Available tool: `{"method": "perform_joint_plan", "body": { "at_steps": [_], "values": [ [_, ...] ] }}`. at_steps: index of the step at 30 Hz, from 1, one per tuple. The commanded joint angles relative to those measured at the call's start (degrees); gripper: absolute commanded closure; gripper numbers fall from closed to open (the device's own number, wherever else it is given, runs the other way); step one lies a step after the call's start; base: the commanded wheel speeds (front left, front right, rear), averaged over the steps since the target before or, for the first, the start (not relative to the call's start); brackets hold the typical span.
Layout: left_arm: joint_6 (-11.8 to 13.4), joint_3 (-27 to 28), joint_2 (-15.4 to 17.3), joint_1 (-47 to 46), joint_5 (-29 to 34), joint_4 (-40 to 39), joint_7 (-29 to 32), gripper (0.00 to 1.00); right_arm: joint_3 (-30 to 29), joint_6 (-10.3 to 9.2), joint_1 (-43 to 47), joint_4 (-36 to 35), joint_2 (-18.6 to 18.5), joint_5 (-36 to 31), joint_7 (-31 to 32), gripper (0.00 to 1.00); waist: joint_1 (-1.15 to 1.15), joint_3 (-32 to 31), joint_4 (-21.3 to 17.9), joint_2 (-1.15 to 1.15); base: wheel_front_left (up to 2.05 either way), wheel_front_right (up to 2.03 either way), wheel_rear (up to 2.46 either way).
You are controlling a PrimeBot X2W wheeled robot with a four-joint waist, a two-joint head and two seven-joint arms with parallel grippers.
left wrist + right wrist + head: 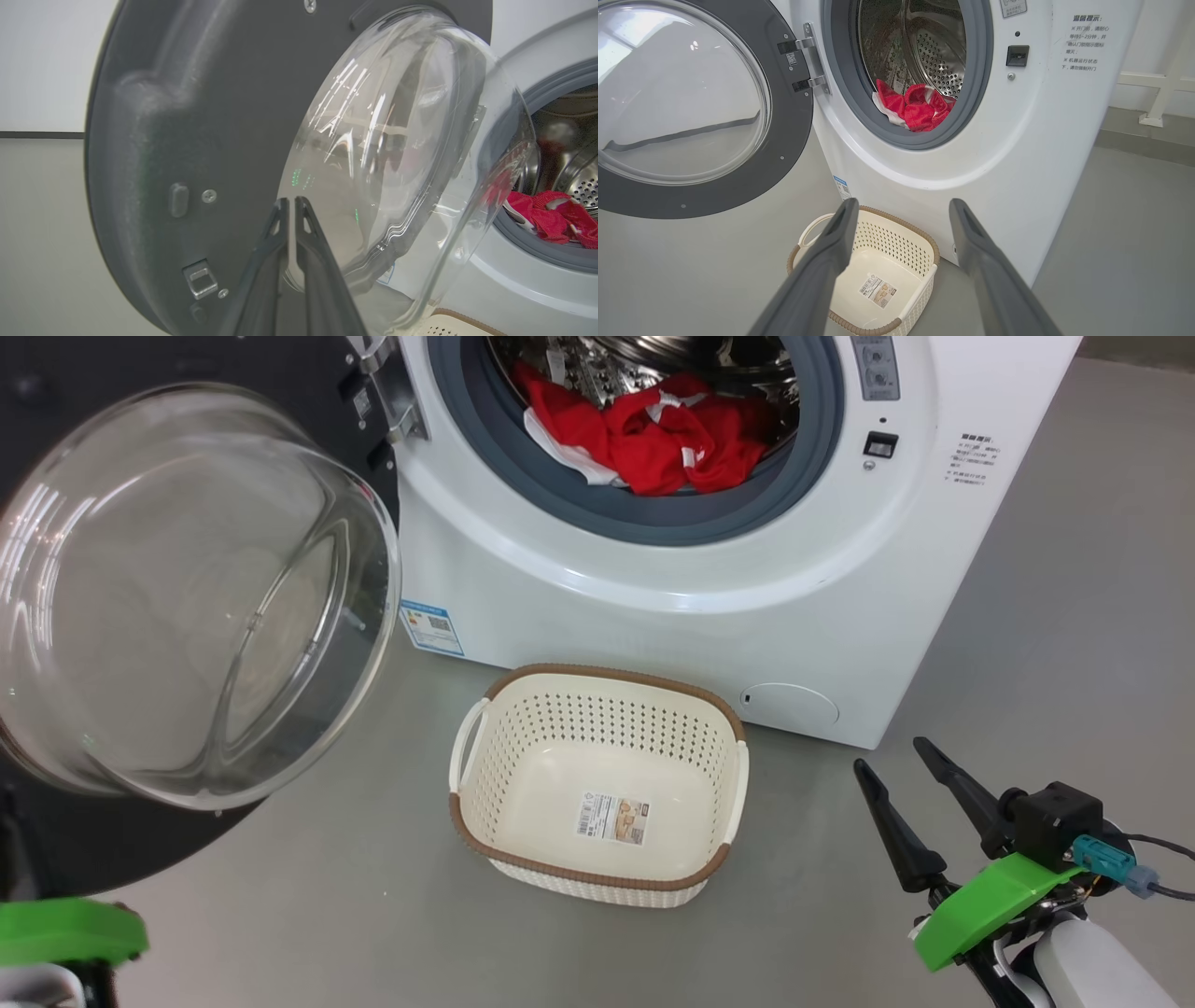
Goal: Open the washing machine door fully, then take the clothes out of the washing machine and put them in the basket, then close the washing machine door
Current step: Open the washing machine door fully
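Observation:
The washing machine [653, 616] stands with its door [187, 597] swung out to the left, glass bowl facing me. Red and white clothes [653, 439] lie in the drum mouth, on the grey seal. On the floor in front sits the cream basket [607, 674], holding just a paper label. My left gripper [290, 200] is shut on nothing, its tips close to the door's [187, 140] inner face beside the glass. My right gripper [889, 754] hangs open at the lower right. In the right wrist view its fingers [903, 205] frame the basket [920, 233], below the clothes [920, 109].
Bare grey floor surrounds the basket and runs along the machine's right side. A white rail [1157, 93] stands by the wall beyond the machine. The open door takes up the space at my left. A door latch [880, 444] sits right of the drum opening.

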Motion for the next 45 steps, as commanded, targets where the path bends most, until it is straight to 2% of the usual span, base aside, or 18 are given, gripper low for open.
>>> {"method": "perform_joint_plan", "body": {
  "at_steps": [1,2,11,16,32,36,45],
  "values": [
    [-0.4,0.4,1.3,1.4,0.9,-3.0,-0.3,0.21,0.5,0.09,0.5,-1.7,-0.3,0.3,-0.7,0.00,0.00,-0.6,0.0,0.00,0.00,0.00,0.00],
    [-0.5,-0.2,0.9,2.2,0.9,-4.0,-0.3,0.00,0.3,0.09,0.6,-1.9,-0.4,0.4,-0.7,0.00,0.00,-0.8,-0.1,0.00,0.00,0.00,0.00],
    [-0.6,-9.4,-1.1,8.8,-2.8,-10.3,-0.3,0.00,-1.4,0.09,2.3,-2.5,-0.4,0.2,-0.7,0.00,0.00,-1.5,-2.6,0.00,0.00,0.00,0.00],
    [-0.6,-14.1,-1.1,11.3,-4.3,-13.7,-0.3,0.00,-2.6,0.09,2.6,-3.1,-0.4,0.0,-0.7,0.00,0.00,-1.1,-5.7,0.00,0.00,0.00,0.00],
    [-0.6,-21.1,-1.7,14.0,-7.3,-17.1,-0.3,0.00,-6.3,0.09,3.0,-3.7,0.4,-0.3,-0.7,0.00,0.00,0.1,-17.4,0.00,0.00,0.00,0.00],
    [-0.6,-20.7,-1.9,14.9,-7.3,-18.5,-0.3,0.00,-6.8,0.09,3.4,-3.9,0.7,-0.5,-0.7,0.00,0.00,0.1,-20.6,0.00,0.00,0.00,0.00],
    [-0.6,-22.2,-1.9,16.2,-7.8,-19.3,-0.3,0.00,-7.7,0.09,4.0,-4.3,1.0,-0.5,-0.7,0.00,0.00,0.1,-23.7,0.00,0.00,0.00,0.00]
  ]
}}
